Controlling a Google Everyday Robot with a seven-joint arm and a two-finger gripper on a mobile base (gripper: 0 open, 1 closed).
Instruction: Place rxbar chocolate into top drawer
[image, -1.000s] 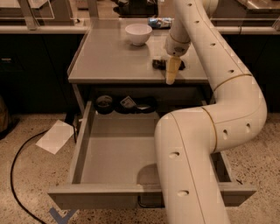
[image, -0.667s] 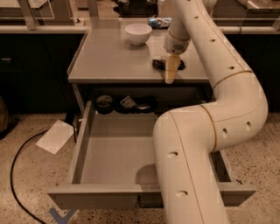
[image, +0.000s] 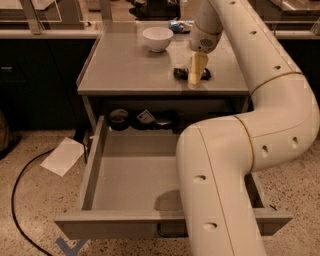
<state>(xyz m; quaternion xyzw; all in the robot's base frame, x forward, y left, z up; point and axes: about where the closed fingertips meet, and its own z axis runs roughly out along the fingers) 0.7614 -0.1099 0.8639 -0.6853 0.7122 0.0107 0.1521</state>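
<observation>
The rxbar chocolate (image: 181, 74) is a small black bar lying flat on the grey tabletop (image: 125, 65), right of centre near the front edge. My gripper (image: 196, 80) points down onto the bar's middle and covers part of it. The top drawer (image: 93, 165) stands pulled wide open below the tabletop, with its flat front panel (image: 115, 226) nearest the camera. My white arm reaches over the drawer's right half and hides it.
A white bowl (image: 157, 38) stands at the back of the tabletop, with a blue-and-white packet (image: 179, 25) behind it. A dark round thing (image: 119, 119) and a small packet (image: 147, 117) lie at the drawer's back. White paper (image: 62, 156) and a black cable (image: 17, 200) lie on the floor at the left.
My gripper has risen a little and shifted slightly over the bar. The bar, bowl and drawer have not moved.
</observation>
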